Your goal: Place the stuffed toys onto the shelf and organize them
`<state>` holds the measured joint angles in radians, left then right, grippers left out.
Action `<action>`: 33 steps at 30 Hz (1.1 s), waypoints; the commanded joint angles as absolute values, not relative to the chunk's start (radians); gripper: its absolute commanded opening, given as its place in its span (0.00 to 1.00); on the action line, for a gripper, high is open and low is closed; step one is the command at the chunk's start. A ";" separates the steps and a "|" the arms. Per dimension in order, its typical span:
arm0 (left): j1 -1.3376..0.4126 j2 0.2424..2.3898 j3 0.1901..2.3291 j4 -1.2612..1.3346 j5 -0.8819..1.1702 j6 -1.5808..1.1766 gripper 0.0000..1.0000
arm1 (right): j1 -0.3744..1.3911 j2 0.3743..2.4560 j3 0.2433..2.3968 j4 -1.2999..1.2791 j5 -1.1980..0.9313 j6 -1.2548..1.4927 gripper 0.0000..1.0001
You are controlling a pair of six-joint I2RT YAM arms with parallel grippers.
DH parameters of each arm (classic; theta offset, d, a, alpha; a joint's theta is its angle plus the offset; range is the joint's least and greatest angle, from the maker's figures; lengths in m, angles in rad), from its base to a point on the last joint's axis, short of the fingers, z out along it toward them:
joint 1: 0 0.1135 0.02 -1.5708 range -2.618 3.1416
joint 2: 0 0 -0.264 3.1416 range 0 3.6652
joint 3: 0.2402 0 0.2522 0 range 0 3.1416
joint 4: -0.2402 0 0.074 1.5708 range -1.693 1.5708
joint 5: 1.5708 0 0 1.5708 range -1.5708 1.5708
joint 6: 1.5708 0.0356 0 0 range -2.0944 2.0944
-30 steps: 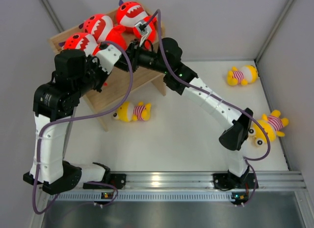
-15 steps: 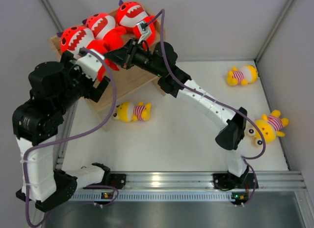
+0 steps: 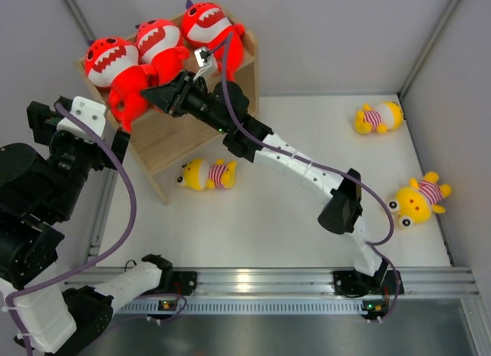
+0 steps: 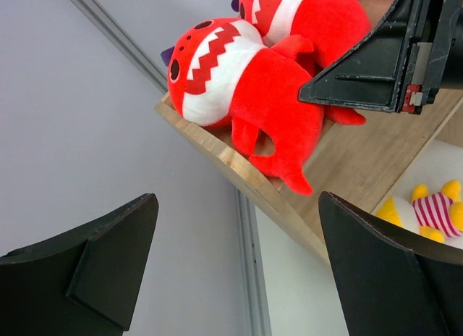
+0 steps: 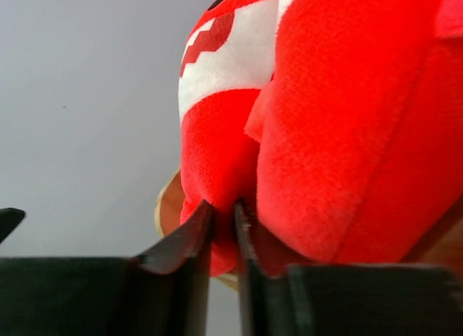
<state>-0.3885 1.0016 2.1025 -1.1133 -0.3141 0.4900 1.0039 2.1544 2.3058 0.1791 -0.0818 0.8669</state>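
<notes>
Your right gripper (image 3: 148, 95) was at the top of the shelf (image 3: 192, 133), and its two fingers (image 5: 189, 233) were almost together, with a thin fold of red plush pinched between them. This plush belonged to the left red shark (image 3: 106, 58), which lay on the top board at the left corner, its white toothy mouth facing up. The middle red shark (image 3: 157, 40) was touching it, and the third red shark (image 3: 205, 20) lay at the right end of the same board, so all three were in one row on top. Your left gripper (image 4: 235, 202) was wide open and held nothing; it was beside the shelf, apart from it, and looked toward the left red shark. The three yellow dolls were on the white table (image 3: 291, 210): one (image 3: 207, 174) just in front of the shelf, one (image 3: 378, 117) near the far right corner, and one (image 3: 418, 201) by the right wall.
</notes>
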 commanded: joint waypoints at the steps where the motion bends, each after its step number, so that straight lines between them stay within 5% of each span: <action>1: -0.387 1.002 2.069 -1.061 -0.356 0.499 0.99 | 1.023 2.148 2.356 0.180 -0.046 0.836 0.26; 2: -0.388 1.000 2.047 -1.060 -0.356 0.505 0.99 | 1.023 2.134 2.347 0.179 -0.051 0.822 0.37; 4: -0.388 0.997 2.008 -1.054 -0.348 0.506 0.99 | 1.023 2.099 2.323 0.178 -0.057 0.786 0.43; 18: -0.387 1.017 1.879 -0.979 -0.353 0.506 0.99 | 1.005 1.890 2.210 0.019 -0.017 0.557 0.50; 33: -0.380 0.979 1.848 -0.965 -0.336 0.494 0.99 | 0.985 2.028 2.296 -0.089 0.227 0.494 0.57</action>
<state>-0.3874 1.0012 1.8503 -1.0302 -0.3386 0.5007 0.9916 2.0075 2.2475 -0.0692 0.1753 0.5224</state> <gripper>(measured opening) 0.984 0.567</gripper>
